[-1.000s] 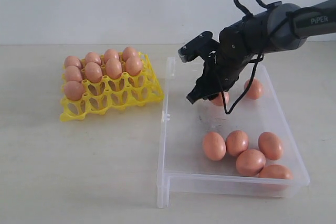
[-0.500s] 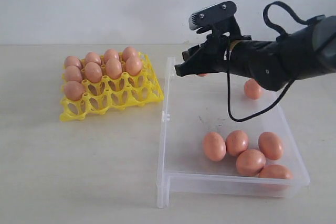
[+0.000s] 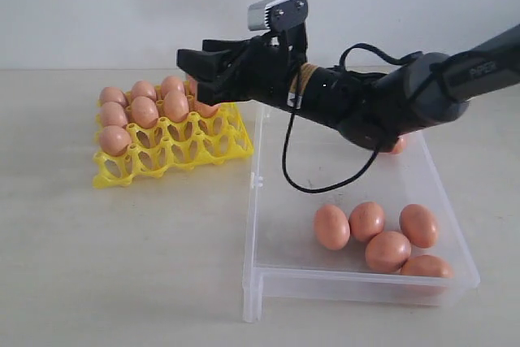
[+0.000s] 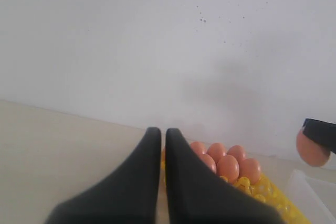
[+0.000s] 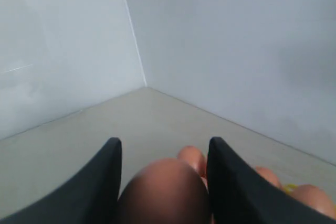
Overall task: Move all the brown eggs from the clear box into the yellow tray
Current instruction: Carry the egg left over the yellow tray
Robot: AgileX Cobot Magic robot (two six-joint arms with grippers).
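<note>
Nearest us, the large shallow clear plastic box (image 3: 262,282) lies just beside the bright yellow openwork plastic egg tray (image 3: 175,156), on the side the right arm reaches from. Five smooth orange-brown oval eggs (image 3: 366,221) huddle at the box's end farthest from the tray. We judge they rolled together on the slick floor. A sixth egg (image 3: 397,147) peeks out behind the dark arm, farther back in the box.

The tray's far rows are filled and one egg sits nearer, on the edge away from the box. The cups nearest us stand empty, so much of the task remains.

Above the tray's far corner on the box side, the black right gripper (image 3: 188,71) is clamped on one more egg (image 5: 164,190) — the right wrist view shows it seated between the two jaws. We judge it is carried high to clear the seated eggs before going down into a free cup.

The black left gripper (image 4: 163,132) has its jaws pressed together on nothing. It is absent from the exterior view, so we judge it is parked clear of the tray.

Tray and box rest on a pale beige matte tabletop (image 3: 122,266), with a plain white wall (image 3: 122,6) behind.
</note>
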